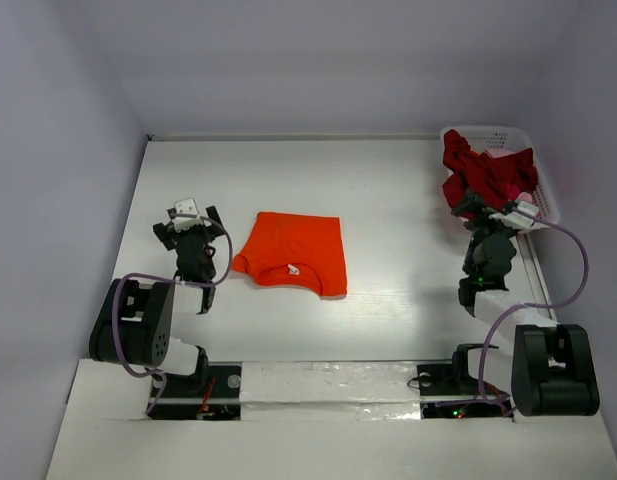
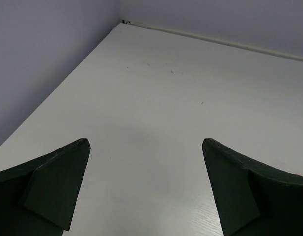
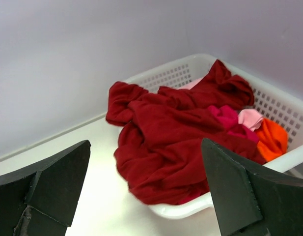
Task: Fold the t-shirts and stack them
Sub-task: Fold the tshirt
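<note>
The white counter (image 1: 388,190) is carrying the bright orange cloth t-shirt (image 1: 293,250) while left pincer (image 2: 145,182) and right pincer (image 3: 145,182) are gaping empty, the limp dark red cloth t-shirt (image 3: 171,142) overhanging the white lattice basket (image 3: 284,105), probably pinchable at its draped edge.

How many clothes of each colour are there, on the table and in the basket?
Orange: 2, the folded orange t-shirt on the table and an orange cloth in the white basket
Dark red: 1, the dark red t-shirt draped over the basket's rim
Bright pink: 1, a bright pink cloth
Pale pink: 1, a pale pink cloth
Total: 5 showing; more may be hidden underneath.
</note>
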Available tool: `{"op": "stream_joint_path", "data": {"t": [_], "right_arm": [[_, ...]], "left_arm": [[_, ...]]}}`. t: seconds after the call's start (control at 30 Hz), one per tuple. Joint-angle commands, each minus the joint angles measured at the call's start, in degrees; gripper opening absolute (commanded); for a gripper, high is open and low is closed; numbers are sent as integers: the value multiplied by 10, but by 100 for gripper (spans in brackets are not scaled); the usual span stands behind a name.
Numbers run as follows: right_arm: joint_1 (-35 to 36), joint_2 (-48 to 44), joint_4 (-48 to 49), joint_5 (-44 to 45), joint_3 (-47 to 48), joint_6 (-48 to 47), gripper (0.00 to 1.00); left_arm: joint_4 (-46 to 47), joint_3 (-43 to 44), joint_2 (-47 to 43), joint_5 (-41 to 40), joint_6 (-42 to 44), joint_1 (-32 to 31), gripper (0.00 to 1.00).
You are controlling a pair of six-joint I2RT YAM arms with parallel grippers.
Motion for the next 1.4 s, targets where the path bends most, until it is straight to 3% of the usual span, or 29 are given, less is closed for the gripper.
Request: {"op": "stream_joint_path", "data": {"t": [0.0,0.13,0.23,0.27,0.37,0.53,1.37], "right_arm": [[-13,2,12,-37,32,-2,100],[-13,49,-28,-51,77,-14,100],[-13,62,-29,-147,92,-55,100],[-13,62,-11,-156,68,-59,100],[-13,81,169,-224,-17,-81,100],[-13,76,109,-139,17,-50,100],[-13,78,108,-158,20,-59,100]], "left_arm": [[57,7,-11,40,-15,19,99],[52,10,-12,47,-15,26,99],[52,8,-12,47,-15,26,99],[52,8,-13,47,-15,26,99],[53,8,-13,47,-15,26,99],[53,9,-12,47,-15,26,99],[55,8,-13,47,-15,26,99]]}}
